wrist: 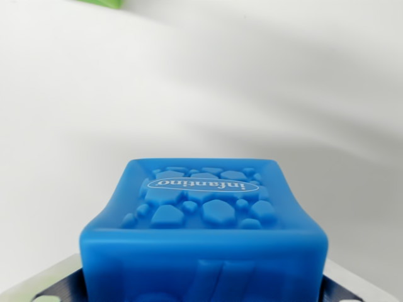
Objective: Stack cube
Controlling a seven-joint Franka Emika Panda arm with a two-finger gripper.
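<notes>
Gripper [201,286] jaws clamp one blue cube [204,233]; fingers mostly hidden. One green object [101,3], cropped, lies beyond cube.

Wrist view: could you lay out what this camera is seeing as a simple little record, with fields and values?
main object: blue cube, soft-looking, filling the lower middle of the view
markings: raised pebble pattern on the top face, with an oval label reading "infantino"
gripper: grey finger parts show at both lower corners beside the cube; whether they clamp it cannot be told
surface: plain white tabletop with soft shadows
other object: a sliver of something green at the top edge, toward the wrist view's left, too cropped to identify
</notes>
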